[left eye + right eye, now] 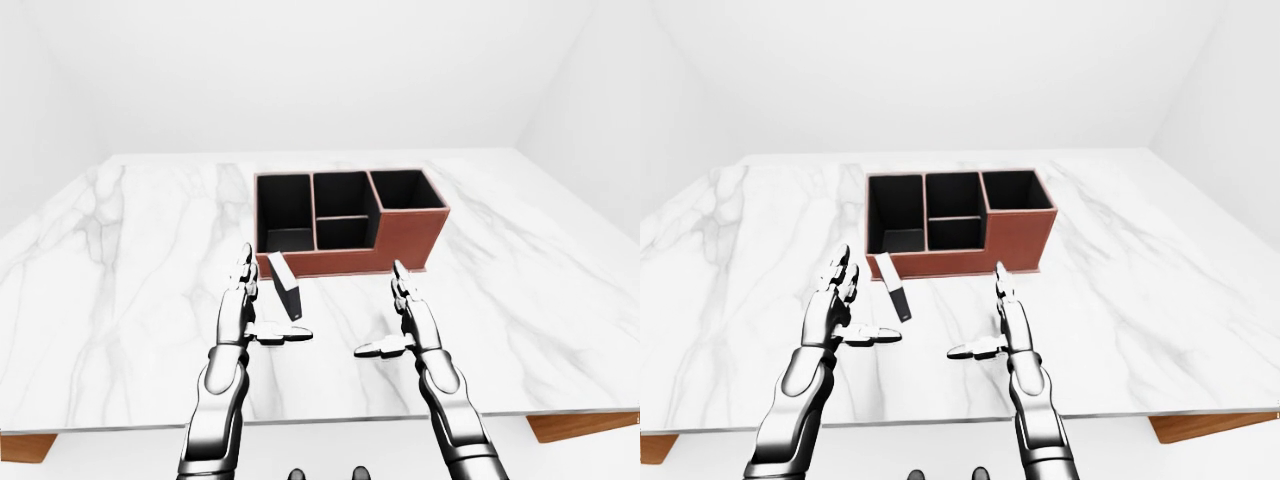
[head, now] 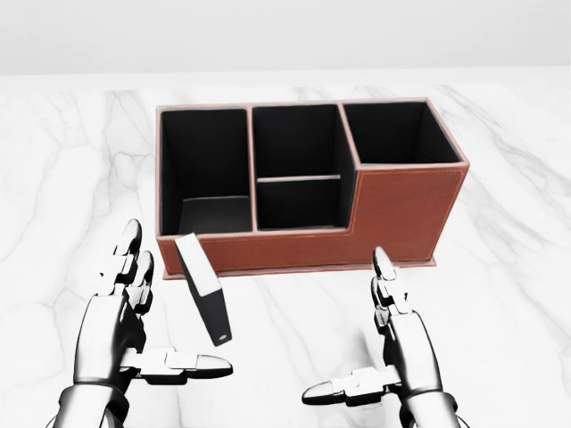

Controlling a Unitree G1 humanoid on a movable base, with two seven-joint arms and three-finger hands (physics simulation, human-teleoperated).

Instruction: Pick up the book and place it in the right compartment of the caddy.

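A thin dark book (image 2: 203,290) stands on edge on the marble table, leaning a little, just below the caddy's left compartment in the head view. The brown caddy (image 2: 401,209) has black insides; its right compartment (image 2: 393,134) is the tall one at the top right and holds nothing. My left hand (image 2: 169,308) is open just left of the book, not touching it. My right hand (image 2: 348,325) is open, lower right of the book and below the caddy's tall wall.
The white marble table (image 1: 120,260) spreads wide on both sides of the caddy. Its near edge (image 1: 300,420) runs under my forearms. Brown floor (image 1: 580,425) shows at the lower corners, and white walls stand behind.
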